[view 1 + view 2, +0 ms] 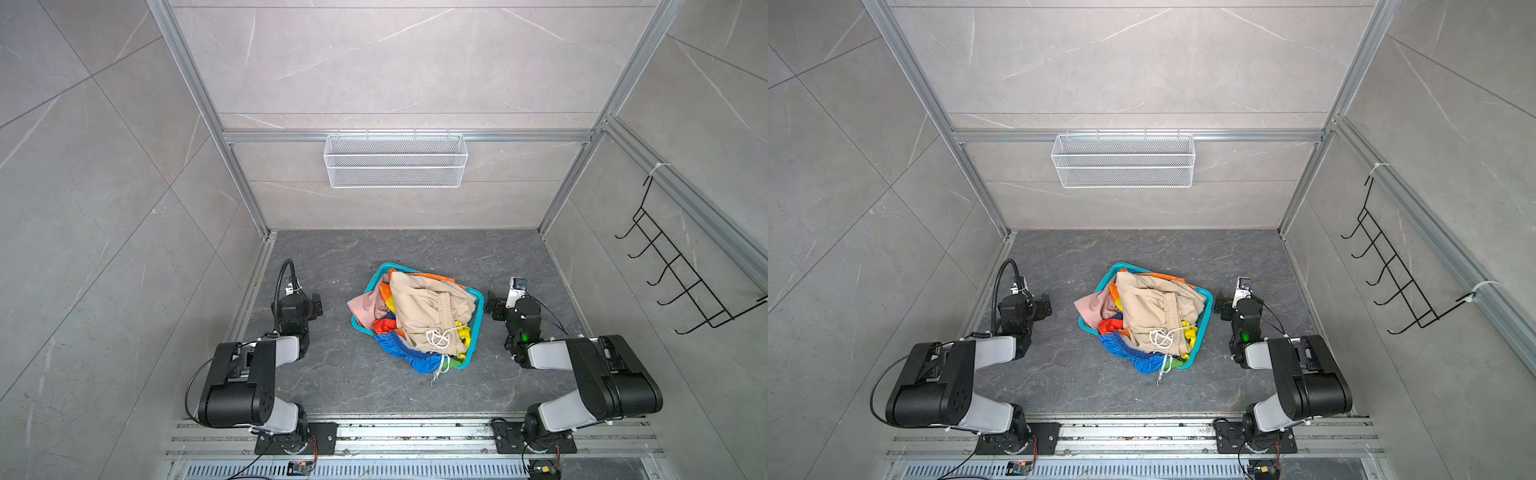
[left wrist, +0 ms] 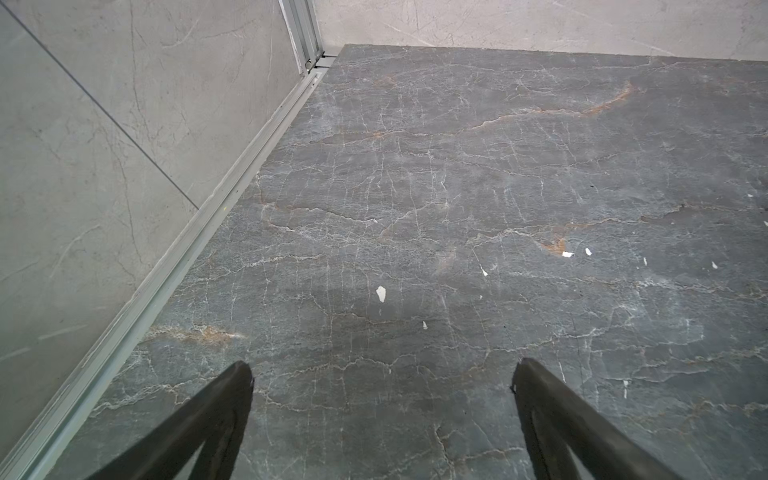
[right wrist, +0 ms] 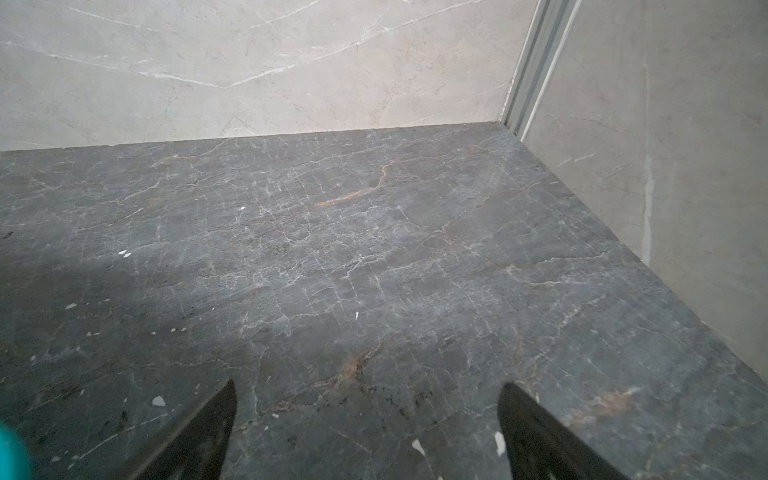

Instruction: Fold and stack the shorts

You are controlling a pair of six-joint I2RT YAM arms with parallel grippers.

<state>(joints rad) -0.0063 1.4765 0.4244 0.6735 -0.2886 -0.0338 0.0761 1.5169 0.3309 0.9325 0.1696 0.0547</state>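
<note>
Jaws on both arms stand fully spread and empty. In the left wrist view the two dark fingertips (image 2: 239, 376) are wide apart with only bare table (image 2: 415, 208) between them. The right wrist view shows the same, fingertips (image 3: 226, 395) parted over bare stone and touching nothing.

Position: in both top views the left arm (image 1: 295, 309) sits to the left of the teal basket (image 1: 379, 272) and the right arm (image 1: 519, 309) to its right. Each is near the basket but clear of it.

Task items: all three shorts lie heaped and unfolded in the basket, at mid-table.
- Beige shorts (image 1: 424, 303) lie on top, gathered waistband and white drawstring (image 1: 436, 337) facing up.
- Rainbow-striped shorts (image 1: 399, 349) lie beneath, their blue edge spilling over the near rim.
- Pink shorts (image 1: 362, 307) droop over the left rim.

Handling assessment:
- All three appear light and limp, and will sag and bunch from any single hold.
- The shiny striped fabric is likely slippery, so it calls for a deep bite.
- Loose drawstrings may snag the basket or drag a neighbouring garment out.
- The basket looks light enough to shift under a sideways pull.

Recommended hold: start with the beige pair, pinching its thick elastic waistband beside the drawstring knot, then lift straight up.
</note>
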